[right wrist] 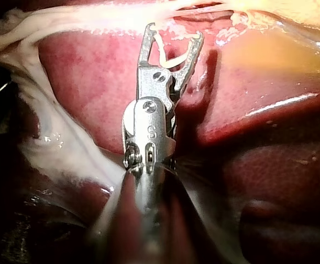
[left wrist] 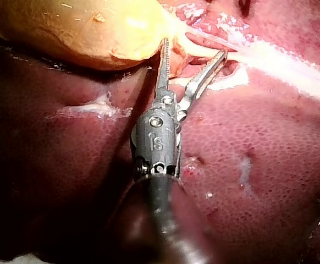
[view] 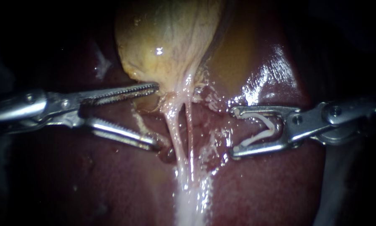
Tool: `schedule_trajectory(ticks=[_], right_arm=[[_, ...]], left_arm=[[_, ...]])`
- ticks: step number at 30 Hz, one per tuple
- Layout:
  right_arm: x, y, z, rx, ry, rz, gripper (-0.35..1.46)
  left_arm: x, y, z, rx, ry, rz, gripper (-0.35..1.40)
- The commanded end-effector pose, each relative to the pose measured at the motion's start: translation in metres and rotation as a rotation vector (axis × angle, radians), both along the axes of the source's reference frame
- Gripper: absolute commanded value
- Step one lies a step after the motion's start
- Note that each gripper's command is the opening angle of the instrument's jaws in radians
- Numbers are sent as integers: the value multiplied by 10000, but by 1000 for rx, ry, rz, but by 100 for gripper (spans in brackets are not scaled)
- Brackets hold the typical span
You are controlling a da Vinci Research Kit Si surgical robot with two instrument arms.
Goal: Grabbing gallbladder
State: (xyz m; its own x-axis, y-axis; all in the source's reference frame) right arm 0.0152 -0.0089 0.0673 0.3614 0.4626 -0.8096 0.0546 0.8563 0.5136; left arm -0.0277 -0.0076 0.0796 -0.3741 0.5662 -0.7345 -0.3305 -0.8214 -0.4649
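The yellow gallbladder [view: 167, 42] hangs at the top centre, and its neck narrows into two pale tubes [view: 175, 125] that run down over the liver [view: 91, 180]. My left instrument [view: 156, 117] has its toothed jaws wide open beside the neck. The upper jaw tip touches the gallbladder's lower edge, and the lower one lies by the left tube. In the left wrist view these jaws [left wrist: 194, 48] gape just under the gallbladder [left wrist: 66, 27]. My right instrument [view: 234, 132] stays right of the tubes, apart from them, with a white clip [view: 261, 132] held between its jaws [right wrist: 174, 31].
Wet dark red liver [left wrist: 259, 154] surrounds everything. A broad white strand of tissue [view: 192, 201] continues downward from the tubes, and in the right wrist view white tissue [right wrist: 44, 137] lies beside the shaft. A glistening liver fold [view: 275, 71] rises above the right instrument.
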Motion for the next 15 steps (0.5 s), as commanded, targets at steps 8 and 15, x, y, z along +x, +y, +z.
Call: schedule_trajectory(ticks=[8,15], right_arm=[[0,0,0,0,0,0,50],[0,0,0,0,0,0,50]], left_arm=[[-7,6,7,23,3,-20,7],[-2,13,9,47,7,-44,-17]])
